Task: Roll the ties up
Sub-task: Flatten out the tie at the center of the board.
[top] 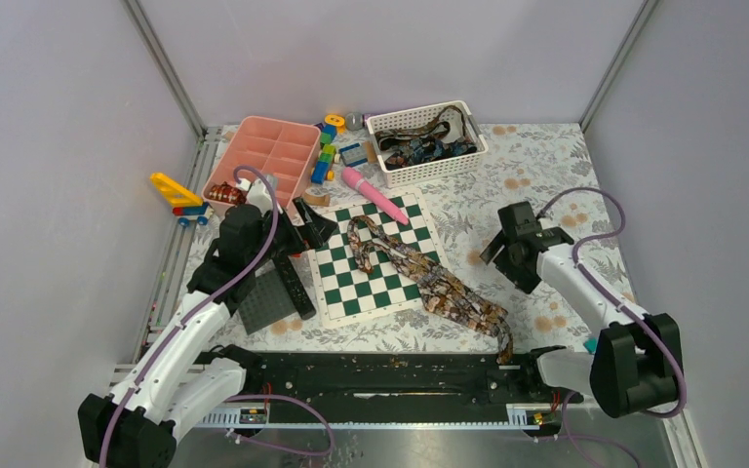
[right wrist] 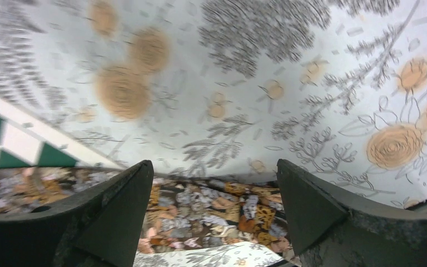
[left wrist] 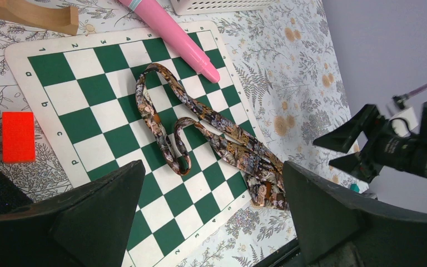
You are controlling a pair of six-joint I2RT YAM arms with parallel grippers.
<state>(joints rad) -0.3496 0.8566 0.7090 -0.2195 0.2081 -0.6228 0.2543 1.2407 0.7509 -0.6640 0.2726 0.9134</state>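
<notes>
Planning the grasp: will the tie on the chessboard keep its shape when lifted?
Probably floppy: the tie lies in loose loops across the chessboard, so it should sag from any grip. Looks thin, so likely light. Pushed, it may bunch.

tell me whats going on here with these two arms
Two robot arms are set up to roll ties. One patterned tie lies unrolled in loose loops across the chessboard, with its wide end off the board. The left hand hovers open by the board's left edge, and the right hand is open above the wide end. Neither holds anything. More ties sit in the white basket.
</notes>
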